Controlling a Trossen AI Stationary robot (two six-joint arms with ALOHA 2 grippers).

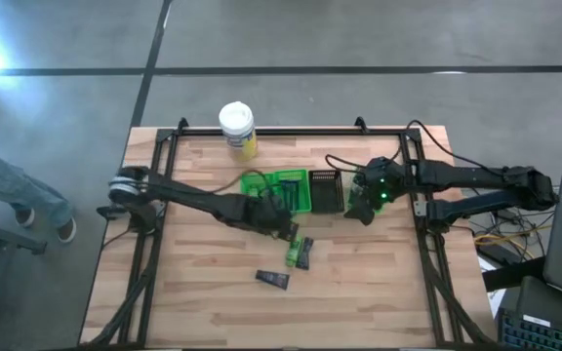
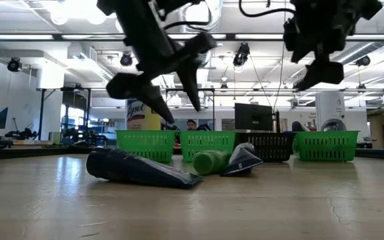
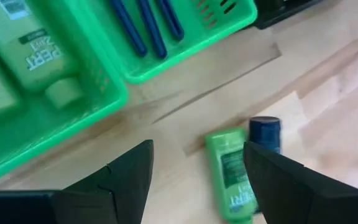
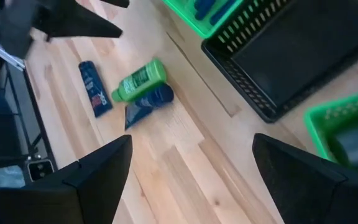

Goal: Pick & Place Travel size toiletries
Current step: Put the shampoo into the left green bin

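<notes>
Plank table [image 1: 213,292]: soft tubes [image 4: 94,88], ribbed green tray [image 3: 185,59]; both arms' jaws seemingly wide apart, empty.

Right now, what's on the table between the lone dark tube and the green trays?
The green bottle and another dark tube lie together between the lone dark tube and the green trays, seen in the high view.

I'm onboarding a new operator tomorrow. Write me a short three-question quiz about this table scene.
1. True or false: the black tray is empty.
2. How many toiletries lie loose on the table?
3. Which touches the green bottle: A) a dark tube, B) the white-lidded jar, C) the left gripper?

Key: 1. True. 2. Three: the green bottle, the dark tube beside it, another dark tube apart. 3. A.
</notes>
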